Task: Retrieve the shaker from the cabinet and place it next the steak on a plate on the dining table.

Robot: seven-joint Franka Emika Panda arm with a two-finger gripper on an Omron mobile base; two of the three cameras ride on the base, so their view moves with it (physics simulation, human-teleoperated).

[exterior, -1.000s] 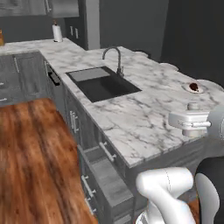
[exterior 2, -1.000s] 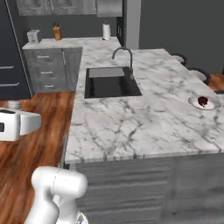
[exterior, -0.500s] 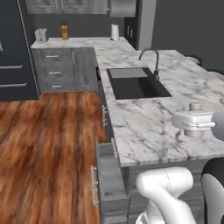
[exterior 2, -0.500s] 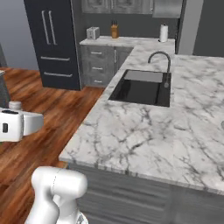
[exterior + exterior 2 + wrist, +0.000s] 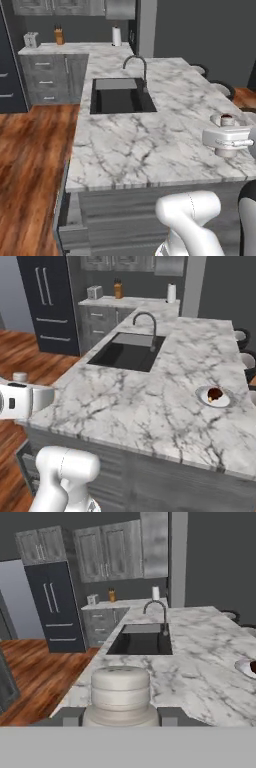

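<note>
Closest to the hand camera, gripper point(image 5: 120, 716) pinched onto the shaker point(image 5: 120, 694), a pale ribbed cylinder held between the two dark fingertips point(image 5: 70, 716) and carried above the near edge of the dining table point(image 5: 200, 677). Seen from the right base camera as a small pale cap point(image 5: 20, 376) poking up above the white hand at the left, just off the table's near corner. From the left base camera, held up over the table's right side near the steak.

Further along the marble top, toward the right side, plate point(image 5: 214, 397) with the steak point(image 5: 215, 394) sitting on it, dark with a reddish edge; same plate point(image 5: 227, 120) just beyond the hand in the left base view, and its rim point(image 5: 245, 667) at the right edge of the hand camera.

Beyond that, dark sink point(image 5: 125, 352) sunk into the table, curved tap point(image 5: 145, 323) at its right rim.

Farthest back, against the wall, a second counter with paper-towel roll point(image 5: 171, 293), knife block point(image 5: 118, 290) and toaster point(image 5: 94, 292), grey upper cabinets point(image 5: 107, 554) above, dark fridge point(image 5: 47, 301) at left.
</note>
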